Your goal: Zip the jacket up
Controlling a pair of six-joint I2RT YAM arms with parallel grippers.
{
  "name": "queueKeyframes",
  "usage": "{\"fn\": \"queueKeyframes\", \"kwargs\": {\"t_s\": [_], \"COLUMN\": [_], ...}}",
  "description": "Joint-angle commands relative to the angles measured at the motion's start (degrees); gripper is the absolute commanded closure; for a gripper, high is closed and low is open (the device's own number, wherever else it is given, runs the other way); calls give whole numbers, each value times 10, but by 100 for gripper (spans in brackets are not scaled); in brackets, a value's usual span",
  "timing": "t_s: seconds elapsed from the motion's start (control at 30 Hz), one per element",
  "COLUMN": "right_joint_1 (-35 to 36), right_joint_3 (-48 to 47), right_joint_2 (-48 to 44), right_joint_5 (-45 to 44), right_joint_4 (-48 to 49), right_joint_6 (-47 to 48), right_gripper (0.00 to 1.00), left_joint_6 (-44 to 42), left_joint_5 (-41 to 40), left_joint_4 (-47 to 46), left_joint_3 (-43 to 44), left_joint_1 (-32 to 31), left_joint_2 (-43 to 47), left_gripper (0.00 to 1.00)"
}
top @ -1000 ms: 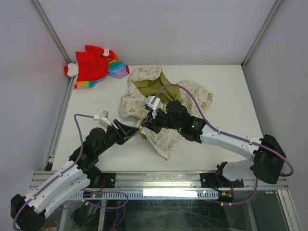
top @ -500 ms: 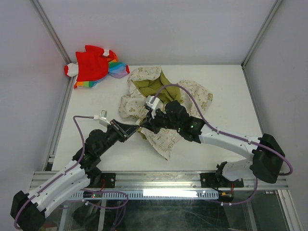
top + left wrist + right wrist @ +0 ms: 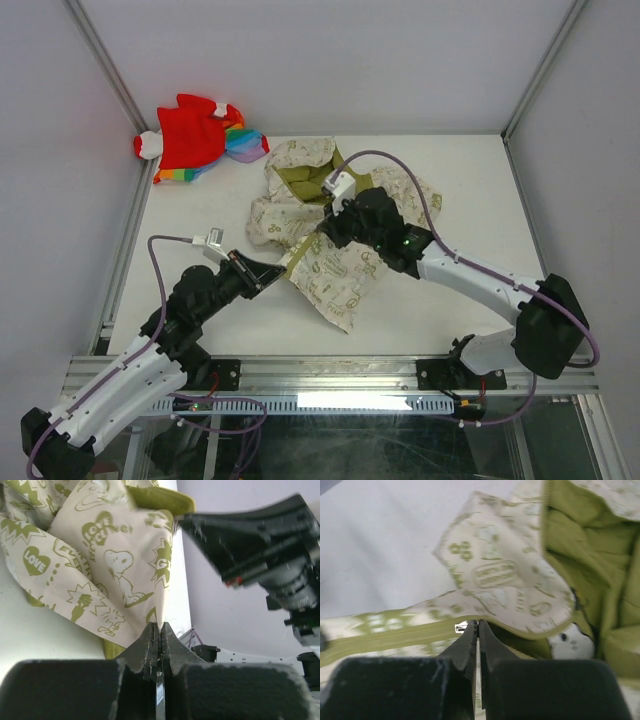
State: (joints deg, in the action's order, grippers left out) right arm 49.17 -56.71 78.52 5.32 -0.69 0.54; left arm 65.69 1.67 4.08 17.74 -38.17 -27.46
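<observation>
Mid-desk, a bit toward the back edge: 1 jacket (image 3: 340, 270), cream w/ olive print, crumpled, olive lining (image 3: 305, 178) showing at its back part. 1 olive zipper strip (image 3: 303, 250) runs diagonally btwn the 2 grippers.

Left gripper (image 3: 277, 266) is at the jacket's near-left corner. In left wrist view its jaws are pressed together on the fabric edge (image 3: 159, 626), cloth fanning up and away from the tips. Right gripper (image 3: 325, 228) sits over the jacket's middle. In right wrist view its jaws are closed to a thin slit right on the zipper strip (image 3: 395, 632), w/ a small silvery bit (image 3: 461, 627) just left of the tips. It looks like the pull, can't say for sure. Lining (image 3: 590, 545) folds open at right of that view, w/ a small white patch (image 3: 569, 640) below it; can't tell what it is.

Other stuff: 1 red and rainbow garment (image 3: 195, 135) at the back-left corner of the desk (image 3: 480, 200), well apart from the jacket. 2 purple cables, 1 per arm. The right arm's cable (image 3: 400, 200) loops over the jacket's right side, and the right arm's wrist covers part of the jacket in top view. In left wrist view the right arm (image 3: 260, 545) is a dark blur at upper right, beside the cloth.
</observation>
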Motion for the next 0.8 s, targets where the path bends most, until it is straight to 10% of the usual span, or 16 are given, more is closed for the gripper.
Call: {"fn": "queueKeyframes", "kwargs": {"t_s": [0.0,0.77], "right_joint_1": [-92,-556], "right_joint_3": [-31,-209], "right_joint_2": [5,13], "right_joint_5": [-79,-49], "right_joint_4": [-4,-82], "right_joint_6": [11,-27], "right_gripper": [100,100], "left_joint_6": [-64,-221], "left_joint_5": [6,-385], "left_joint_4": [121,430], "left_joint_3": [62,349], "left_joint_1": [-1,-1], "left_joint_2": [16,60], "left_gripper": [100,100]}}
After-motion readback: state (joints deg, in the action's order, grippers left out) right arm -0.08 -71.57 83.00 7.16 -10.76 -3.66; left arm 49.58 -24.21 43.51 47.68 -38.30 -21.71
